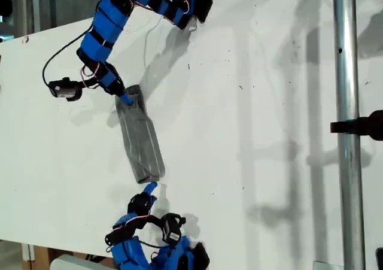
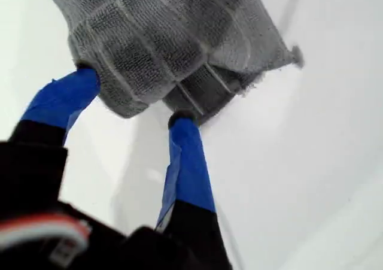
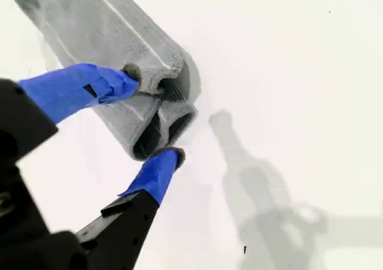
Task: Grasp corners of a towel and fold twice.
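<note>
The towel (image 1: 142, 138) lies folded into a narrow grey strip on the white table (image 1: 251, 132), running from the exterior view's upper left to lower middle. My first gripper (image 1: 127, 97) is at its upper end. In the first wrist view it (image 2: 134, 99) is open, both blue fingertips (image 2: 81, 84) hovering above the layered end of the towel (image 2: 161, 36), where a frayed corner (image 2: 294, 55) sticks out. My second gripper (image 1: 149, 188) is at the lower end, open. One finger (image 3: 128, 75) hovers above the towel (image 3: 102, 30), the other beside its rolled folds.
A metal pole (image 1: 346, 132) with a black clamp (image 1: 362, 126) stands upright at the exterior view's right. A black cable (image 1: 54, 60) loops beside the first arm. The second arm's base (image 1: 158, 249) sits at the table's near edge.
</note>
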